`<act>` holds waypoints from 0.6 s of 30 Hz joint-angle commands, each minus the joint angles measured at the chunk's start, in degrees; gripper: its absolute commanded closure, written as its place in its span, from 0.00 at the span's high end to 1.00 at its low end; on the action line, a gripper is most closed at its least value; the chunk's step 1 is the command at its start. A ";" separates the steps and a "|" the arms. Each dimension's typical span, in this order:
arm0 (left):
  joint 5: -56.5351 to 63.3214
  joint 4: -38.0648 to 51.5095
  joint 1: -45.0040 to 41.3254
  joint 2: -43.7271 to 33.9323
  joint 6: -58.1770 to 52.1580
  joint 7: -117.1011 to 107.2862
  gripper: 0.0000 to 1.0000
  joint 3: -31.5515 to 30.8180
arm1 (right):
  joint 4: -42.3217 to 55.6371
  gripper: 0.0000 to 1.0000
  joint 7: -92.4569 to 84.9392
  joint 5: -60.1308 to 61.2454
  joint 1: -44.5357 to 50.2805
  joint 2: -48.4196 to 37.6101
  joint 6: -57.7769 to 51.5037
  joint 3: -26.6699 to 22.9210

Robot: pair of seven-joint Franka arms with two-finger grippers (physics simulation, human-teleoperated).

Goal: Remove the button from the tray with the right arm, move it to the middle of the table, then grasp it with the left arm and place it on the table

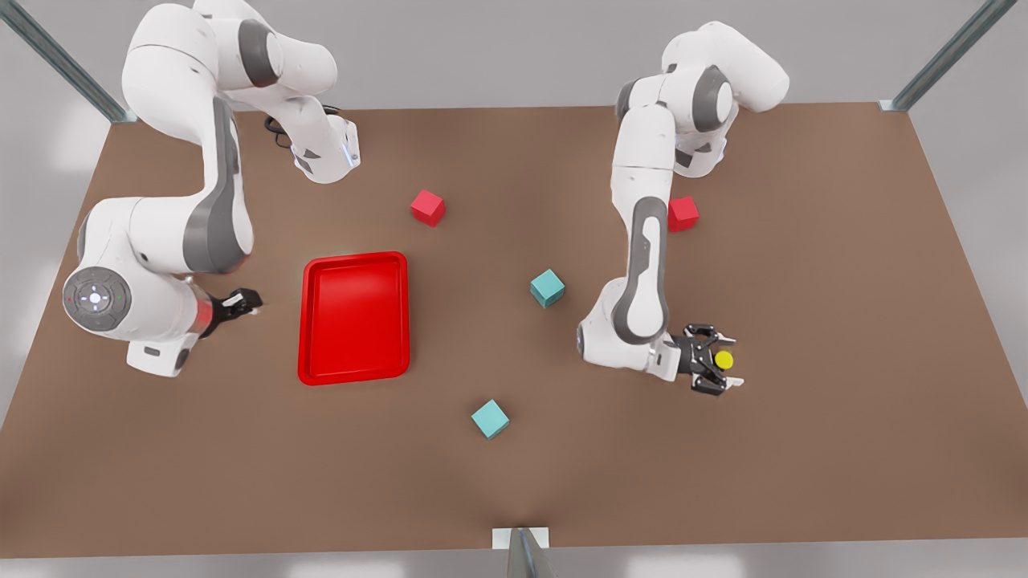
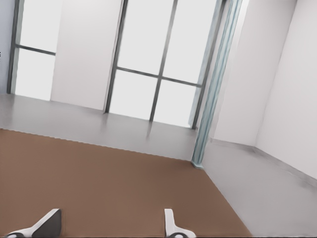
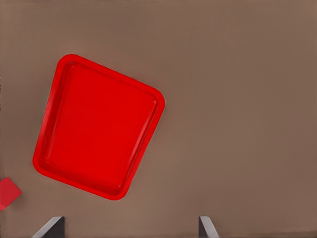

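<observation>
Two fingers [image 2: 47, 224] of the left gripper [image 1: 723, 360] stand wide apart, with bare table [image 1: 803, 449] beyond their tips in the left wrist view. In the front view the button [image 1: 724, 360] sits between them, yellow cap showing, well away from the tray [image 1: 353, 257] toward the front view's right; I cannot tell whether it touches them or rests on the table. The right gripper [image 1: 245, 303] hangs just beside the tray on the tray's other side, fingers apart, holding nothing. The tray's inside is bare red. Between tray and button sits a teal cube [image 1: 547, 287]; another [image 1: 490, 418] lies off the tray's near corner, and a red cube [image 1: 428, 207] off its far corner.
</observation>
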 commanded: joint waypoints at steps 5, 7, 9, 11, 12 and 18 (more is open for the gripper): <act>-62.94 12.79 0.69 -10.62 -32.15 145.92 1.00 15.61 | -0.18 1.00 14.61 0.99 -1.52 -1.28 2.09 0.08; -41.08 13.24 25.62 -30.90 -32.95 141.54 1.00 -16.41 | -0.18 1.00 14.43 1.08 -1.61 -1.28 2.09 0.08; -33.41 10.87 44.64 -40.23 -29.89 136.16 1.00 -39.41 | -0.09 1.00 14.43 1.08 -1.61 -1.28 2.18 -0.01; -33.06 0.94 48.06 -46.83 -19.60 136.16 1.00 -43.96 | -0.09 1.00 14.43 1.08 -1.61 -1.28 2.18 -0.01; -33.06 -0.83 47.37 -45.43 -17.40 136.43 1.00 -44.24 | -0.01 1.00 14.43 1.08 -1.61 -1.28 2.18 -0.01; -32.62 -0.39 45.43 -42.26 -17.40 138.54 1.00 -43.98 | 0.08 1.00 14.87 1.52 -1.69 -1.28 2.00 -0.09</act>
